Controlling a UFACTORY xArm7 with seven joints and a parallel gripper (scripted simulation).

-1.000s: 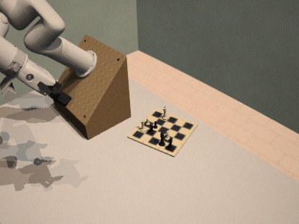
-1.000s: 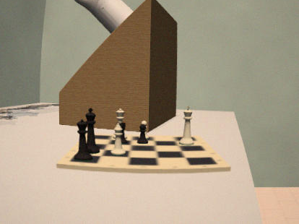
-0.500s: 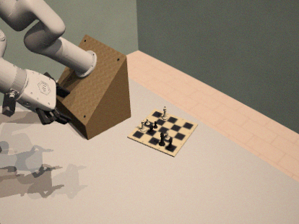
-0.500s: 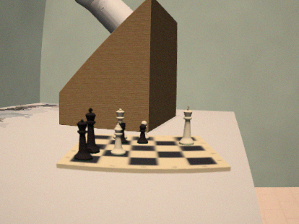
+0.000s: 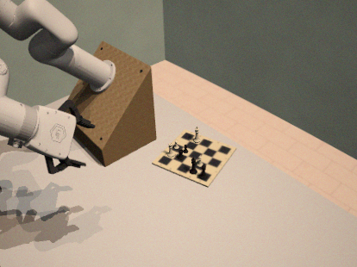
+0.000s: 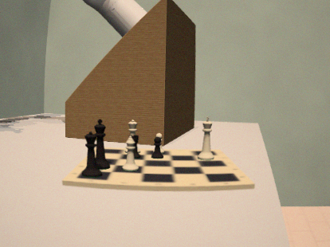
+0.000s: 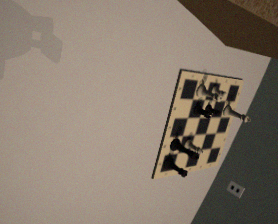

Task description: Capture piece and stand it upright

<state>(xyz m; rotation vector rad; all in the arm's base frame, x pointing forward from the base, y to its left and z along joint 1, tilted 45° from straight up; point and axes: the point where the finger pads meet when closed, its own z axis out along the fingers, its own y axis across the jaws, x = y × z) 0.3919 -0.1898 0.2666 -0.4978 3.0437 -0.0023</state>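
A small chessboard (image 5: 194, 158) lies on the table; it also shows in the exterior view (image 6: 159, 174) and in the wrist view (image 7: 200, 130). A tall white king (image 6: 206, 139) stands alone at the board's right. Two tall black pieces (image 6: 96, 150) stand at the left. A white piece (image 6: 130, 154) stands mid-board, with another white piece (image 6: 132, 131) and a black pawn (image 6: 157, 147) behind it. My gripper (image 5: 79, 142) is open and empty, far left of the board, beside the wooden wedge.
A large brown wooden wedge (image 5: 114, 106) stands between my arm and the board. A tiled floor strip (image 5: 259, 123) runs beyond the table's far edge.
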